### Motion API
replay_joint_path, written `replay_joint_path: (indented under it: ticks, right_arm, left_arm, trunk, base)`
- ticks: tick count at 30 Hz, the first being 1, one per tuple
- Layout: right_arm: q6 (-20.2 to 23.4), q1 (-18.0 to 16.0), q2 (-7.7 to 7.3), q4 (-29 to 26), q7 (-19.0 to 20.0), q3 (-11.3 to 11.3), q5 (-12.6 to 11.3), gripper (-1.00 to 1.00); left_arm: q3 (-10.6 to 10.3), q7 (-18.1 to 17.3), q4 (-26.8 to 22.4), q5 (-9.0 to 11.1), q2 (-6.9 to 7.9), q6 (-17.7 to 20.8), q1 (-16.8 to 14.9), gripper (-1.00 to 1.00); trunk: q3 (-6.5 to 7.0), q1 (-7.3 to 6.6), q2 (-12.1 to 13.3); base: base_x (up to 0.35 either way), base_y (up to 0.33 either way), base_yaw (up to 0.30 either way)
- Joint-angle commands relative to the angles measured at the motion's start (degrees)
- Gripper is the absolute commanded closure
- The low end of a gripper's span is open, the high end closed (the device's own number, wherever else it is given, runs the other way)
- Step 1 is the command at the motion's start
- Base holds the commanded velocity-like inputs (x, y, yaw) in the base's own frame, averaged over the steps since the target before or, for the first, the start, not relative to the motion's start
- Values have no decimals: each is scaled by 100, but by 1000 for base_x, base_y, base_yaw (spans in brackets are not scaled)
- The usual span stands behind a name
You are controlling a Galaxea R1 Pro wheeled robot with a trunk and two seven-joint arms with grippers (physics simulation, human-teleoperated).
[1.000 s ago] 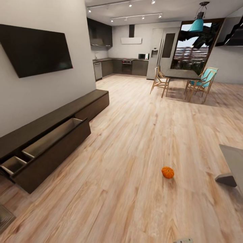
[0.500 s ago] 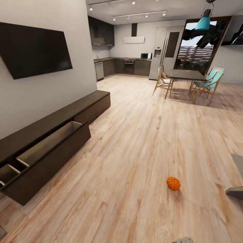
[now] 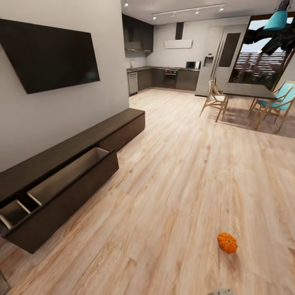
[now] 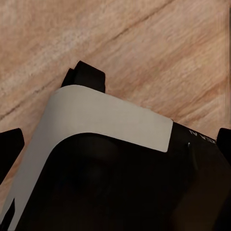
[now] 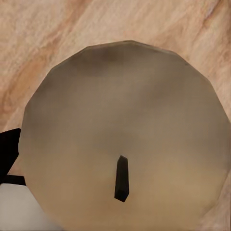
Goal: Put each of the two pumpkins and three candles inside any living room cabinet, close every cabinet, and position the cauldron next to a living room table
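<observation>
Base is in transit, so the arms are tucked low with both wrist cams pointing at the floor [image 3: 176,172].

Right wrist cam: a candle [image 5: 126,134], pale round top with a dark wick, sits right against the lens. My read is I'm carrying it in the right gripper, held close so it rides steady to the cabinet. The fingers themselves are hidden behind it, so I can't tell the grip state for sure.

Left wrist cam: robot body panel over bare planks. Left gripper fingers aren't clear, so I can't tell whether it's open or closed, and nothing is visibly held.

Cabinet [image 3: 78,143] runs along the TV wall on my left. One drawer [image 3: 61,180] is pulled well out, pale interior with dividers; the compartments I can see look empty. It's left open as the drop target.

One pumpkin [image 3: 227,242] sits on the floor, ahead to my right, well apart from the cabinet. Not stowed yet.

Plan, as I judge it: drop the candle in the drawer, then come back for the pumpkin. Drawer needs shutting at the end.
</observation>
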Motion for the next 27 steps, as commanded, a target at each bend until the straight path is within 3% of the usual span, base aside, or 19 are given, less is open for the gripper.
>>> replay_joint_path:
  ticks: [1, 12, 22, 27]
  right_arm:
    - [-1, -1, 1, -1, -3, -2, -9, 100]
    - [-54, -2, 2, 4, -3, -3, -13, 100]
    - [-219, -1, -5, 24, -7, -4, -17, 100]
    - [-207, 47, -21, 89, -22, 10, 29, 100]
  left_arm:
    - [0, 0, 0, 0, -1, 0, 1, -100]
    - [0, 0, 0, 0, -8, 0, 2, -100]
    - [0, 0, 0, -4, -16, 0, 2, -100]
    - [0, 0, 0, -8, -23, 0, 2, -100]
  trunk:
    - [-8, 0, 0]
    - [-79, 0, 0]
    - [-105, 0, 0]
    - [-106, 0, 0]
  base:
    - [337, 0, 176]
    - [336, -28, 202]
    - [294, -185, 268]
    - [267, -226, 54]
